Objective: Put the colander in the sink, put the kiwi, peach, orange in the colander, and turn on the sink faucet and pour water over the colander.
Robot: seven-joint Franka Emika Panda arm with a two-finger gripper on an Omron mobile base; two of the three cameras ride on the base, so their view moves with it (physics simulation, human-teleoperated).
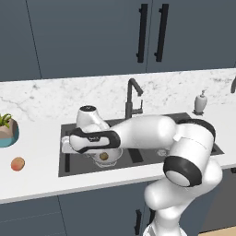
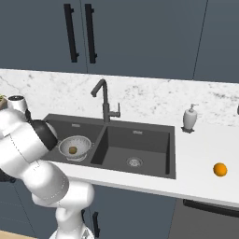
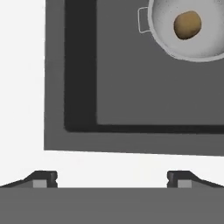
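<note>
Left base view first: the white arm reaches out over the left basin of the dark charcoal rectangular double-basin sink (image 1: pixel 138 159), and its wrist hides much of what lies below. Under that wrist sits the shallow round silvery-grey metal colander (image 1: pixel 107 157), down in the left basin, with the small dull brown oval kiwi (image 1: pixel 104 156) resting inside it. Behind the sink, at the back edge, stands the tall dark grey faucet with its bent-over angular spout (image 1: pixel 132 97). Out on the white marble table (image 1: pixel 41 177), well left of the sink and near the front edge, lies the small round pinkish-red peach (image 1: pixel 17 163). Farther left, at the picture's edge, a teal plant pot (image 1: pixel 8 132) holds a green plant. A white soap dispenser (image 1: pixel 200 102) stands near the back edge, right of the sink.

Over to the right base view: the colander (image 2: pixel 75 146) is plain now, in the left basin, the kiwi (image 2: pixel 73 150) near its middle. The right basin holds a round silver drain (image 2: pixel 134 162). The faucet (image 2: pixel 105 103) rises behind the divider between the basins. The small round bright yellow-orange fruit, the orange (image 2: pixel 220 169), lies on the table right of the sink, towards the front edge and well apart from it.

Hand view: the claw (image 3: pixel 112 179) hangs spread wide with nothing between its tips, seemingly above the table's strip beside the sink wall, though the angle makes that hard to judge. The colander (image 3: pixel 192 46) and kiwi (image 3: pixel 187 25) sit in the upper right corner.
</note>
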